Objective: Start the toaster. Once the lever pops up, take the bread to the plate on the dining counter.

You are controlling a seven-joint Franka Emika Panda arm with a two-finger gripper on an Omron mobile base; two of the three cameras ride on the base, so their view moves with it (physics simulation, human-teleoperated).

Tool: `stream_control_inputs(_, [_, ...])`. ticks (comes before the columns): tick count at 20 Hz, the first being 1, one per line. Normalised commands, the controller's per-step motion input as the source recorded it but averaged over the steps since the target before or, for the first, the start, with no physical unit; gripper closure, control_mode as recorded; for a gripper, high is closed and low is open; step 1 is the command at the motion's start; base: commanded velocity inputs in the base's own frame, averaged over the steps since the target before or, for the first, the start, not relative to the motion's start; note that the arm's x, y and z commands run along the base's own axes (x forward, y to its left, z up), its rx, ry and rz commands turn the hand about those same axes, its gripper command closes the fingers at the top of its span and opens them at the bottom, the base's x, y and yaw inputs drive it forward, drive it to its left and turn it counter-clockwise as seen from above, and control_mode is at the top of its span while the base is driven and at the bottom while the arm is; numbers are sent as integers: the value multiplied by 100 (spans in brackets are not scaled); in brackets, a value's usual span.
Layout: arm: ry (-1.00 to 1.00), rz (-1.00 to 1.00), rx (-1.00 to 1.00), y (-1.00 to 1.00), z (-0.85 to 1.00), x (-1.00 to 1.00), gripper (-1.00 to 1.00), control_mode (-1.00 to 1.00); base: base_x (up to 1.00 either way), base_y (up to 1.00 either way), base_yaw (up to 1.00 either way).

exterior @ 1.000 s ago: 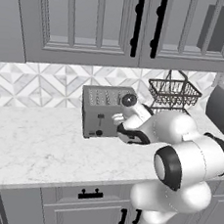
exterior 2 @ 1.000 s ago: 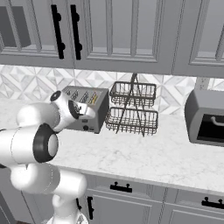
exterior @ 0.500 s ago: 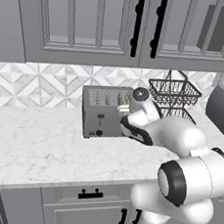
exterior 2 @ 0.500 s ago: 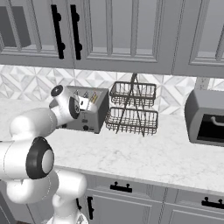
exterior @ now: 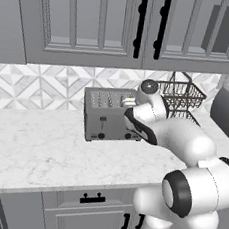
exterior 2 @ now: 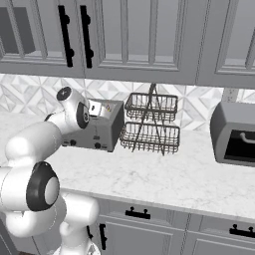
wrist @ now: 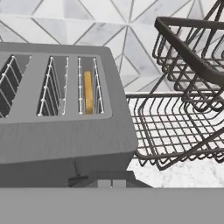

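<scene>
The bread (wrist: 88,92) sits low in the rightmost slot of the toaster (exterior: 109,113), only its golden upper edge showing between the wire guides in the hand view. It looks thin, light and somewhat stiff, likely to crumble or bend if pinched hard, so a gentle grip across its two flat faces at the top edge seems the best hold, taken from straight above once it stands proud of the slot. For now it sits too deep to grasp cleanly. The gripper (exterior: 129,104) hangs over the toaster's front right corner, its fingers pressed together with nothing between them, which suits pushing a lever rather than picking. The toaster is a rigid metal box standing on a white marble worktop (exterior: 37,148) that looks smooth and hard, so it may slide if pushed sideways. Just beside it to the right stands a two-tier wire basket rack (exterior 2: 150,124), close enough to crowd the wrist. Grey cabinets (exterior: 92,18) hang overhead, and a grey box appliance (exterior 2: 234,132) sits further right.
</scene>
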Motion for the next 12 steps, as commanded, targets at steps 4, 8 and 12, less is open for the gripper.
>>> stream_control_inputs(4, [-8,0,0,0,19,0,100,-100,0,0,0])
stream_control_inputs(8, [-10,0,-1,0,1,0,100,-100,0,0,0])
stream_control_inputs(12, [-3,0,0,0,0,1,100,-100,0,0,0])
